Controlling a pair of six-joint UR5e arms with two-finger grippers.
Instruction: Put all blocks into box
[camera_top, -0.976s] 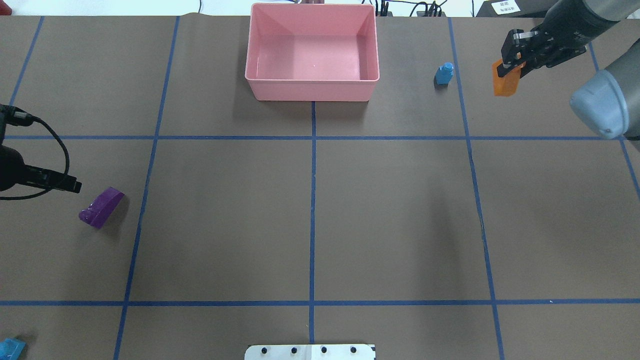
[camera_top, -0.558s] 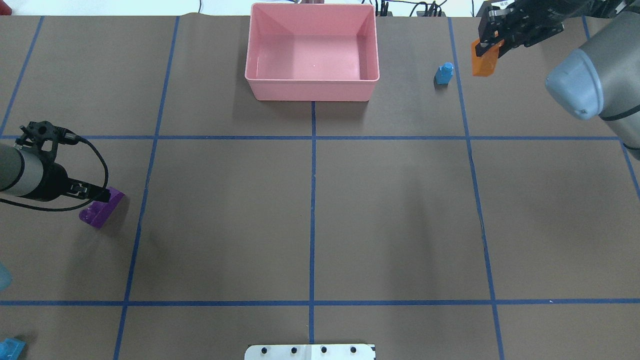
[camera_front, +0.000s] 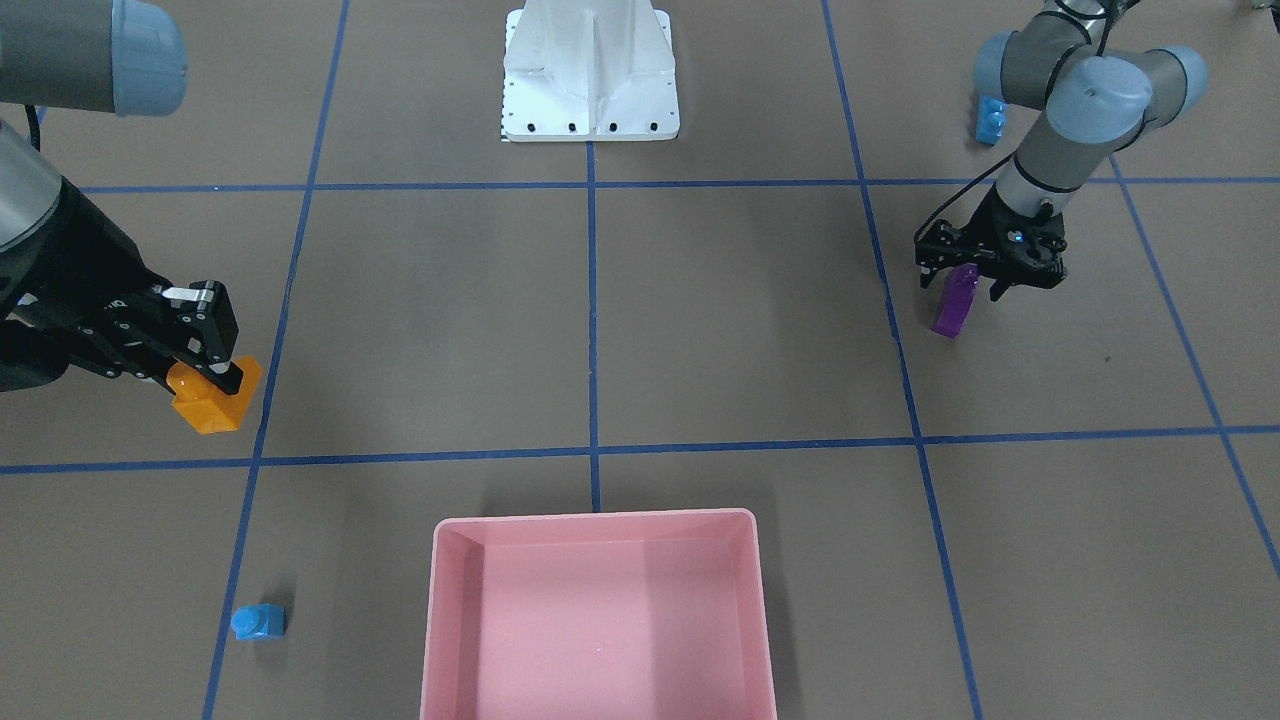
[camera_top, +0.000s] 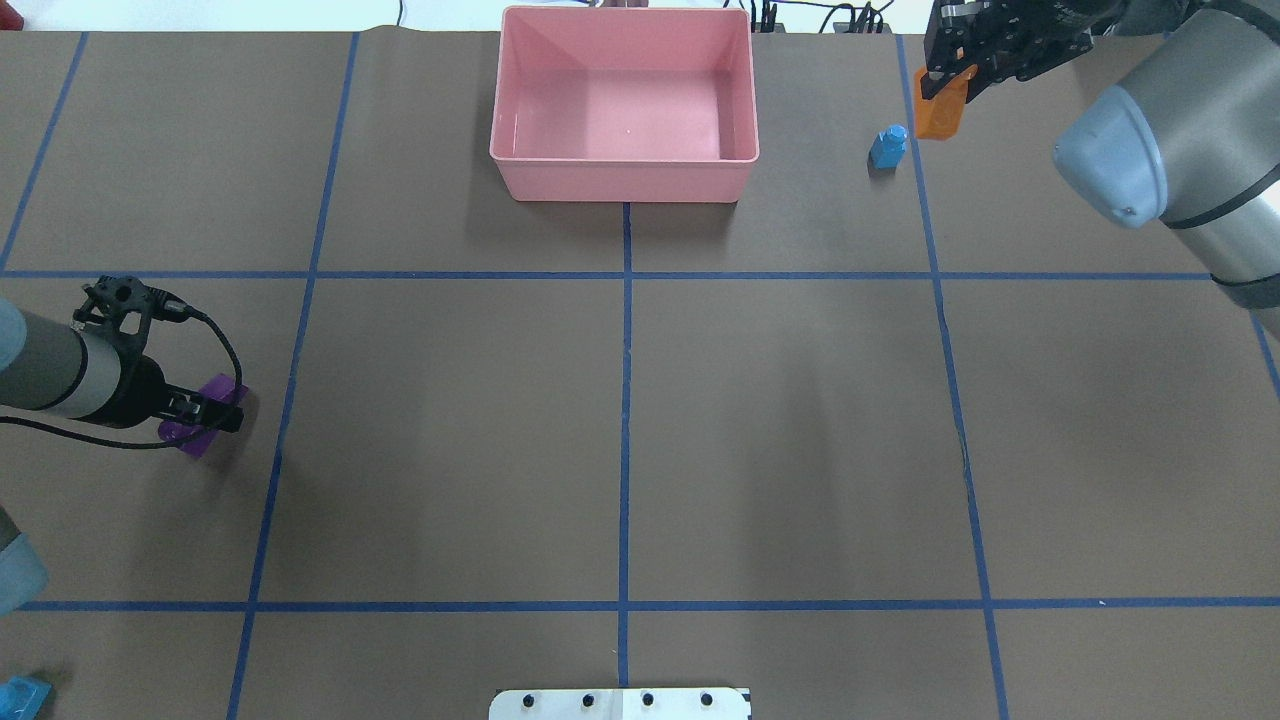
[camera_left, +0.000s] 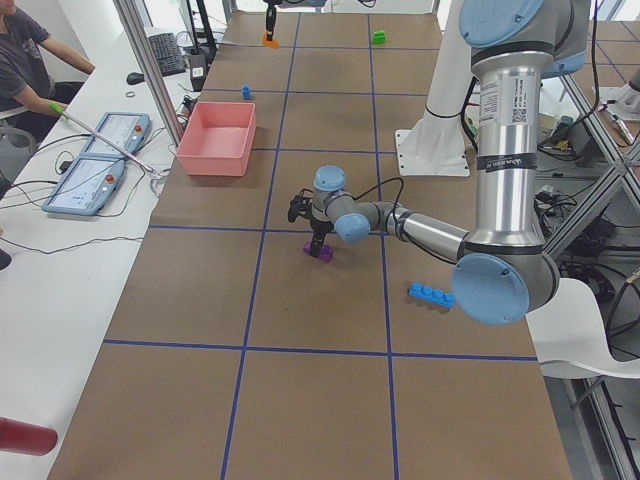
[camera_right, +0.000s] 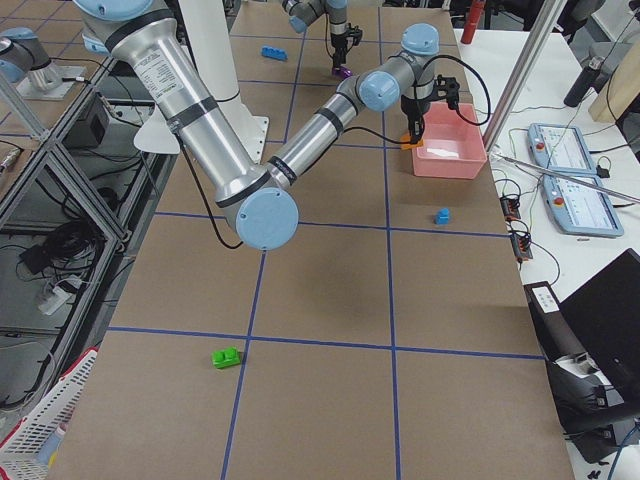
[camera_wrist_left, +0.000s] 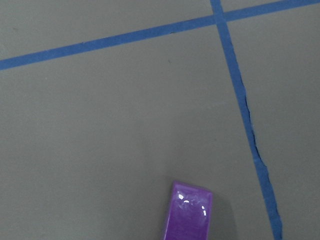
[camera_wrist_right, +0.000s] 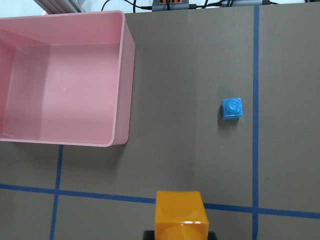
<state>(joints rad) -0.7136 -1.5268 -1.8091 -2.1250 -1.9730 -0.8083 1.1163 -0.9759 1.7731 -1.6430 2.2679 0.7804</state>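
Item: orange block (camera_top: 940, 118), lifted, now nearer the box (camera_top: 625, 182) at the table's far edge; my right gripper (camera_top: 948, 88), fingers clamped on it. Purple block (camera_top: 180, 433), left edge: left gripper (camera_top: 212, 415) has descended, fingers spread astride, grasp pending.

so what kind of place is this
Probably a robotics lab workcell: two industrial arms, the left arm and the right arm, share a table gridded with blue tape, and control tablets lie on a side bench where a person sits.
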